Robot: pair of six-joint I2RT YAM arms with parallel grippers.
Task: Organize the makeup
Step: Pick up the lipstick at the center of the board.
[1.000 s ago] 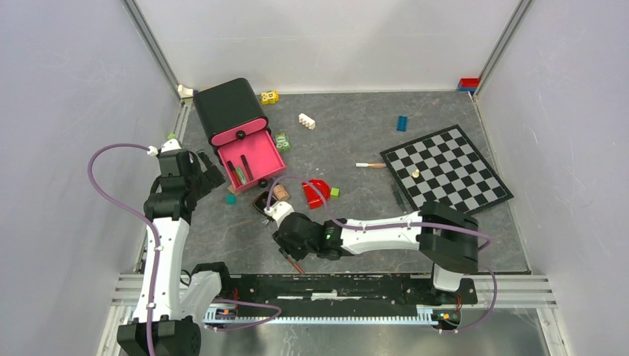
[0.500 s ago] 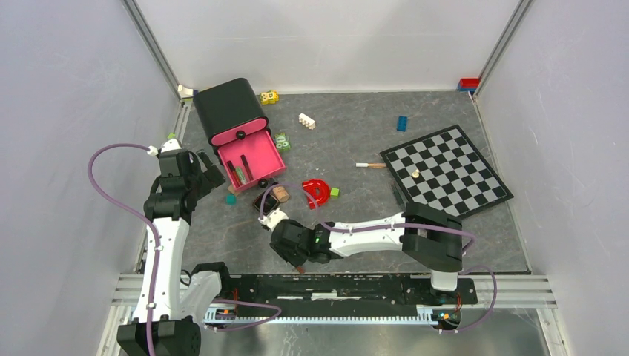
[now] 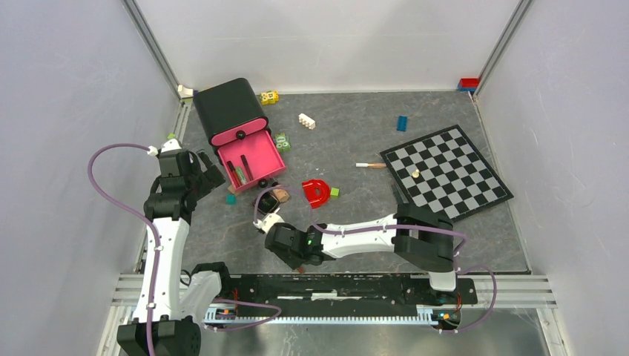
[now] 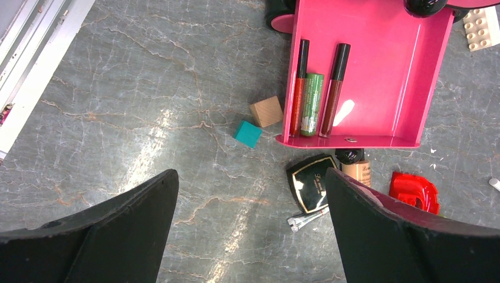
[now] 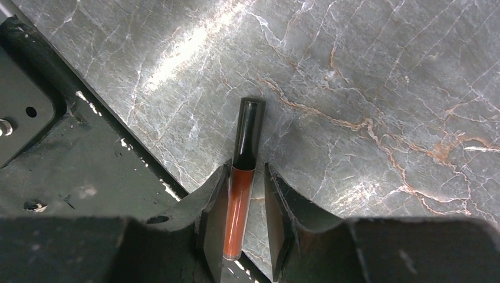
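Note:
A slim dark-red tube with a black cap lies on the grey table by its near edge. My right gripper straddles it; the left finger touches the tube and a narrow gap shows at the right finger. From above, the right gripper sits low near the front rail. My left gripper hangs open over bare table beside the pink drawer, which holds two dark-red tubes and a green tube. A square black compact and a beige bottle lie just outside the drawer. A orange-white pencil lies mid-table.
The drawer belongs to a black organizer box. A red D-shaped piece, a tan cube and a teal cube lie near it. A chessboard lies at the right, and toy bricks are scattered at the back.
My right arm has shifted a little left toward the near edge, and its jaws have narrowed around the dark-red tube. The left arm has stayed still.

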